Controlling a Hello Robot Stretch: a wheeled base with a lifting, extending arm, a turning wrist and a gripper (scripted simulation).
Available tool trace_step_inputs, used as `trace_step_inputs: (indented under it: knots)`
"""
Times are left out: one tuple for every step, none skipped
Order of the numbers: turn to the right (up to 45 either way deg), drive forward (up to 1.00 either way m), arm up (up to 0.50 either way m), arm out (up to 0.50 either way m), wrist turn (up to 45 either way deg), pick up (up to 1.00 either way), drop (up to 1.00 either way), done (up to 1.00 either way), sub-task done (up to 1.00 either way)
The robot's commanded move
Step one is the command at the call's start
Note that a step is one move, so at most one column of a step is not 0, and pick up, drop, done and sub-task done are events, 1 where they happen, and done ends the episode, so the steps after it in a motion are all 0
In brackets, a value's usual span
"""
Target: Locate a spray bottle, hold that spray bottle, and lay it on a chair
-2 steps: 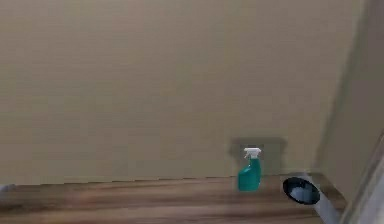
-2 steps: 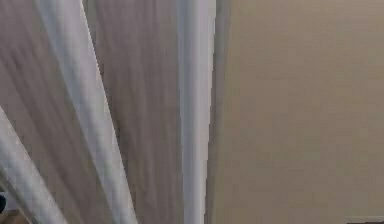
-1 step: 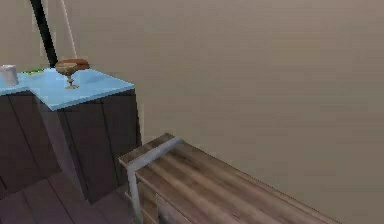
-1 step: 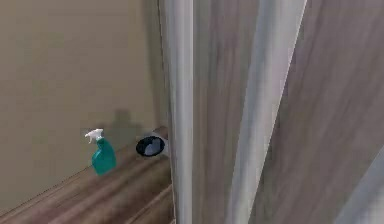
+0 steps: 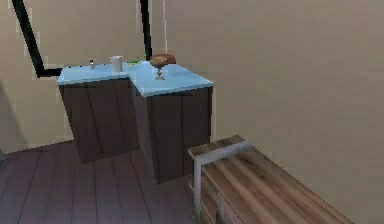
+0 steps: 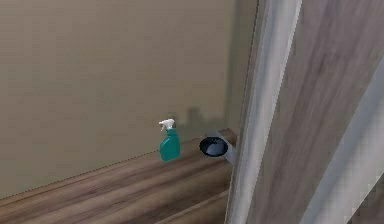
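Whether the jaws grip anything cannot be told at this moment. The spray bottle [image 6: 169, 144], teal with a white trigger head, stands upright in the arm side view on a brown plank surface [image 6: 100, 192], close against the beige wall [image 6: 100, 70]. A dark round bowl [image 6: 212, 147] lies just beside it. Standing upright and apart from the bowl, the bottle should suit a grasp around its body, though the wall behind leaves little room for overshoot. A tall wood-and-grey panel [image 6: 320, 110] stands on the view's right. Ahead, a blue-topped corner counter [image 5: 185, 84] carries a white cup [image 5: 117, 63]. The chair has yet to be found.
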Motion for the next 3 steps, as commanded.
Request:
trace_step_inputs:
  knots:
    - [0.0, 0.0, 0.5, 0.0, 0.0, 0.0, 0.0, 0.0, 0.0]
    - [0.0, 0.0, 0.28, 0.0, 0.0, 0.0, 0.0, 0.0, 0.0]
    - [0.0, 0.0, 0.0, 0.5, 0.0, 0.0, 0.0, 0.0, 0.0]
